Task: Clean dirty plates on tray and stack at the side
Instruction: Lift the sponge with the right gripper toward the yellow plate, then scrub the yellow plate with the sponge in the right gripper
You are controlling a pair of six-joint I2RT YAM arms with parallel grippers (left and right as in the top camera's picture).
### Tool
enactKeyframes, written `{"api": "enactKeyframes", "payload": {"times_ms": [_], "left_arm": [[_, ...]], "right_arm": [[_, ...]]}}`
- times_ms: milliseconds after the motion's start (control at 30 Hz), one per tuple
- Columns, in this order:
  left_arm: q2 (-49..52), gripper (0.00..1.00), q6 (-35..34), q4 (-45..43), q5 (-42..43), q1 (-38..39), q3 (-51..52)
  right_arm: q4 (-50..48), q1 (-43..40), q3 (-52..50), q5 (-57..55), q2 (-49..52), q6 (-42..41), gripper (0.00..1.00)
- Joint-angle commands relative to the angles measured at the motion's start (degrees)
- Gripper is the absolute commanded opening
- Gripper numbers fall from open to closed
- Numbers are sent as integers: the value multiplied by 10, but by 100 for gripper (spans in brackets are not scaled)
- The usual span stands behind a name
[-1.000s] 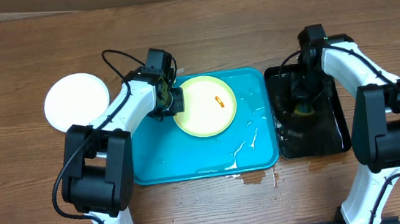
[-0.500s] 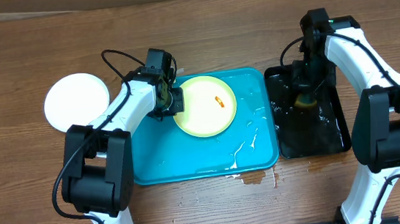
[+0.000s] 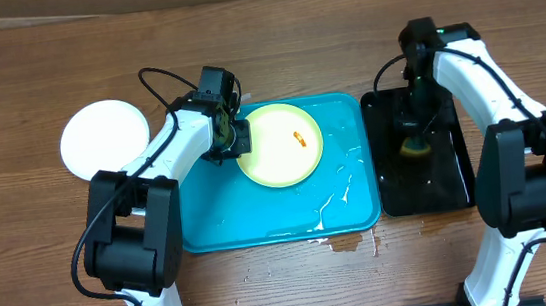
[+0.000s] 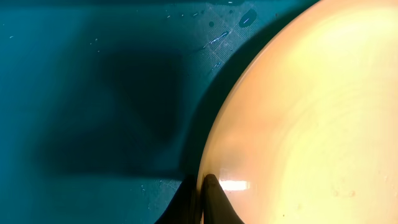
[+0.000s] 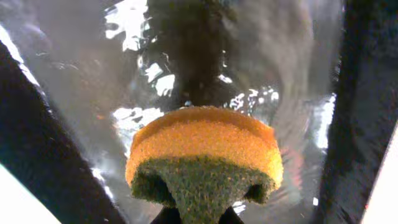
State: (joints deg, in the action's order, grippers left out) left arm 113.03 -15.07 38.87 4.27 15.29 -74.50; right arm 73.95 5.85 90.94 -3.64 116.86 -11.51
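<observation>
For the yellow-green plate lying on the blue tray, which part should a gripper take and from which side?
Its rim at the left edge, approached from the left arm's side. The yellow-green plate lies face up on the tray, so only the thin rim fits between fingers, one inside the plate, one outside. The left gripper pinches there, clear of the orange smear. The right gripper holds the sponge.

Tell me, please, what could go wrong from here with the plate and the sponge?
1. The left gripper pinches only the rim of the yellow-green plate. Scrubbing pressure could pull the plate free or tip it.
2. The sponge in the right gripper hangs over the wet black tray. If it is soaked, carrying it across may drip on the table, where a puddle lies beside the turquoise tray.
</observation>
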Motion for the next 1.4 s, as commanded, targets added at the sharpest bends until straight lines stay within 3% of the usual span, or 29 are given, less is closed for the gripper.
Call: {"api": "enactKeyframes", "payload": {"times_ms": [0,200,667,933,1100,1367], "left_arm": [[2,4,-4,-4,-1,1,5],[2,4,-4,-4,-2,1,5],[2,6,-3,-4,-2,1,5],[2,6,-4,-4,-2,1,5],[2,6,-3,-6,-2,1,5],[2,6,-4,-6,-2,1,5]], "right_arm": [[1,12,9,-47,-1,-5,4],[-8,23,9,8,-1,-5,4],[-57,24,-26,-14,0,-5,4],[-17,28,10,-1,-2,-7,4],[44,61,84,-11,-3,-7,4],[-38,144,104,103,-3,45,4]]}}
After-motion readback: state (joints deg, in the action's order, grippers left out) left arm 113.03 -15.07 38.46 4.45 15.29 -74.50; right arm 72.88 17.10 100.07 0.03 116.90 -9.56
